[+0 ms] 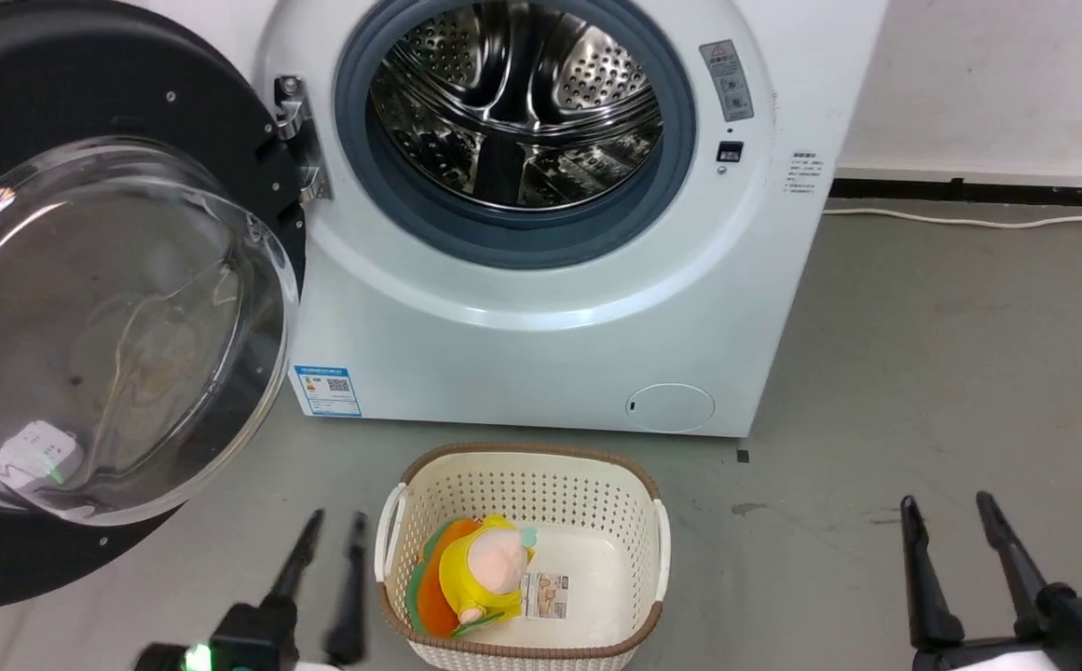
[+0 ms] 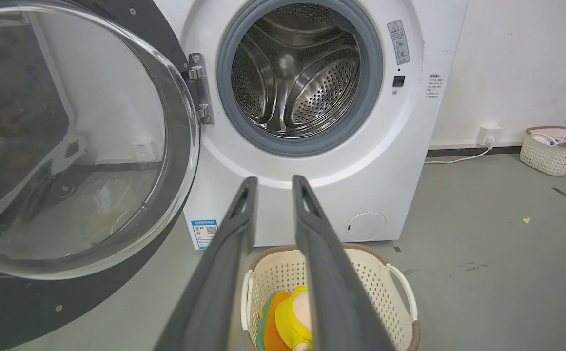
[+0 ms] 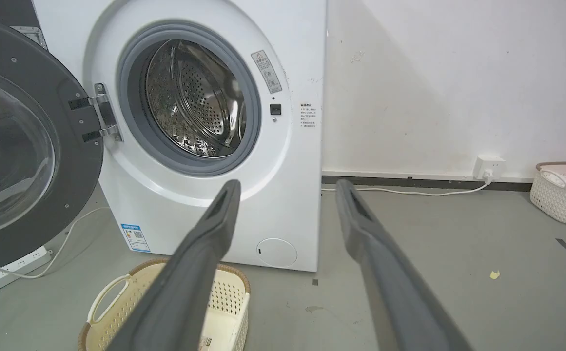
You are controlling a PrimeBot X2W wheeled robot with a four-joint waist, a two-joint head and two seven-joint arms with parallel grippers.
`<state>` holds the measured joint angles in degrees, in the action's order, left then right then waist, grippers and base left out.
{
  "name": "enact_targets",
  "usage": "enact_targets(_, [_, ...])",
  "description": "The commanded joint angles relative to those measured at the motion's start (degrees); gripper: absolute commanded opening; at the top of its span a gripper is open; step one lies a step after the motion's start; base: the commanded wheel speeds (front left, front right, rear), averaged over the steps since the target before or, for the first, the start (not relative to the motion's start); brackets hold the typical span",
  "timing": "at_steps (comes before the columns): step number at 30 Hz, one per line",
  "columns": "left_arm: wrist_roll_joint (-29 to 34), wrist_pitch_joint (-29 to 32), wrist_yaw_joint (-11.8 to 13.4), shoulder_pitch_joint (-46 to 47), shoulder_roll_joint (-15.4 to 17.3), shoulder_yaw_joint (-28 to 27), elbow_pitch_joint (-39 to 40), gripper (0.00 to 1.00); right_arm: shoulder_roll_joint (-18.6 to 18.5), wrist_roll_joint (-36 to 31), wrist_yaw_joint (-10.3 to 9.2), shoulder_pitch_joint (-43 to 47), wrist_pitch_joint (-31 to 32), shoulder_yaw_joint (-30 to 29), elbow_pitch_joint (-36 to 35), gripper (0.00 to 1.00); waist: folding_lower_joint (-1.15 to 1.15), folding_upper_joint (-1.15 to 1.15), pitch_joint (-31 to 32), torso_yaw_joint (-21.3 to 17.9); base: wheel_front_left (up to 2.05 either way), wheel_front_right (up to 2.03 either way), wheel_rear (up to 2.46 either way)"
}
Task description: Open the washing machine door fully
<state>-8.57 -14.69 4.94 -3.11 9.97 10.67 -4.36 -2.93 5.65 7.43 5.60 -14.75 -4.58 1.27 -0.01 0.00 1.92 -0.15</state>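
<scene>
One white washing machine [image 1: 541,326] stands on a grey floor [image 1: 923,373] against a pale wall, its round opening uncovered. The washing machine door [image 1: 112,298] hangs to the robot's left of that opening, swung wide on a metal hinge [image 1: 291,121]. Its inner side faces the head camera: a black ring around a bulging clear glass bowl. It looks open well past a right angle, so the task appears almost or wholly done.

Inside the opening, the steel drum [image 1: 517,102] shines behind a grey rubber rim. A cream perforated basket [image 1: 522,463] sits on the floor just in front of the machine, between the two grippers, with a yellow and orange soft toy [image 1: 485,568] lying in it.

The right gripper [image 1: 946,501] hovers low at the right, its fingers spread wide and empty. The left gripper [image 1: 336,515] hovers just beside the basket, below the door's lower edge and not touching it. Its fingers are only narrowly apart — nothing is between them.

The door is probably rigid and fairly heavy, moving only in an arc about its hinge. The glass looks smooth, slippery and breakable — better to press or grip the black ring at the edge farthest from the hinge, where a gentle push gives the most leverage.
</scene>
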Motion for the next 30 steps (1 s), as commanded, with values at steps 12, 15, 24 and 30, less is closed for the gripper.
enact_targets(12, [1.9,-0.3,0.4,-1.7,-2.6,-0.8,-2.1,1.00,0.0,0.6,0.06,0.6,-0.2,1.4,3.1,1.00,0.01,0.00,0.7,0.5,0.00,0.00,0.00])
enact_targets(15, [2.2,-0.3,0.2,-1.8,-2.9,-1.0,-2.0,1.00,0.0,0.6,0.06,0.6,-0.2,1.5,3.3,1.00,0.01,0.00,0.8,0.7,0.00,0.00,0.00])
enact_targets(24, [3.3,-0.3,-0.5,-1.7,-3.5,-1.5,-1.7,1.00,0.0,0.7,0.06,0.6,-0.2,1.5,3.5,1.00,0.01,0.00,1.0,1.4,0.00,0.00,0.00])
enact_targets(30, [3.9,-0.3,-1.0,-1.8,-3.8,-1.9,-1.5,1.00,0.0,1.0,0.06,0.5,-0.2,1.6,3.4,1.00,0.01,0.00,0.8,1.7,0.00,0.00,0.00])
